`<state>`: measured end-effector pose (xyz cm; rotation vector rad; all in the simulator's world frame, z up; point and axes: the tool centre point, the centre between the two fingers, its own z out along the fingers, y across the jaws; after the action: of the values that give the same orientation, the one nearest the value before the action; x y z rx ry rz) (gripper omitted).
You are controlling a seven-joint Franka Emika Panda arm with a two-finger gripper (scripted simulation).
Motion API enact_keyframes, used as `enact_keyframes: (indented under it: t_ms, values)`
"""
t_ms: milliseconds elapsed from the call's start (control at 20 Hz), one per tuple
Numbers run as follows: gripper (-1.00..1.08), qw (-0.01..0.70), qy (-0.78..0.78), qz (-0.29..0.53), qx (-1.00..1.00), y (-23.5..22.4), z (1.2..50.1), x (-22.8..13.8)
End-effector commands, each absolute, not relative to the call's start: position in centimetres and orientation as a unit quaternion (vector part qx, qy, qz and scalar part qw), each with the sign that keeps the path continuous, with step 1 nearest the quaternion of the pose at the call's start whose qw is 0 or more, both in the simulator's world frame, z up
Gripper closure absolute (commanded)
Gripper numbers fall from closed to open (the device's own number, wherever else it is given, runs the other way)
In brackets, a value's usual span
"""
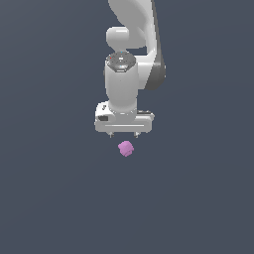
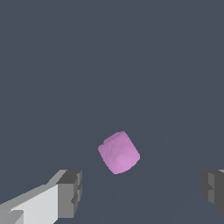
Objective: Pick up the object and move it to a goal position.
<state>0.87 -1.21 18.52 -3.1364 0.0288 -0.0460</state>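
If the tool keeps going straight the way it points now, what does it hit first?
Probably the bare floor. The pink object sits ahead of the open tool, not squarely between the fingers; depth is unclear.

the object [image 2: 118, 152] looks matt and faintly rough, the gripper [image 2: 142, 192] smooth white with dull grey fingertips [image 2: 70, 192].

Place: a simulated, rendered space, not a real room; no walls or furniture show
Surface: flat, even slate-grey ground [image 1: 49, 198] filling both views; no texture
Arm: smooth white robot arm [image 1: 124, 84] with plain computer-graphics shading; almost no shadows
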Motion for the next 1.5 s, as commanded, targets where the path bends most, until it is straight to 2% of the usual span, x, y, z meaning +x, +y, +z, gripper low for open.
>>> enact_keyframes:
  t_ms: [0,750,1450]
  values:
    - [-0.92,0.002,0.009,-0.015,-1.0,-1.2,18.5,0.9]
    - [-0.92,-0.011,0.002,-0.031,-0.999,-3.5,19.8,1.7]
    - [-0.92,-0.011,-0.093,-0.019,-0.995,-2.6,15.9,0.7]
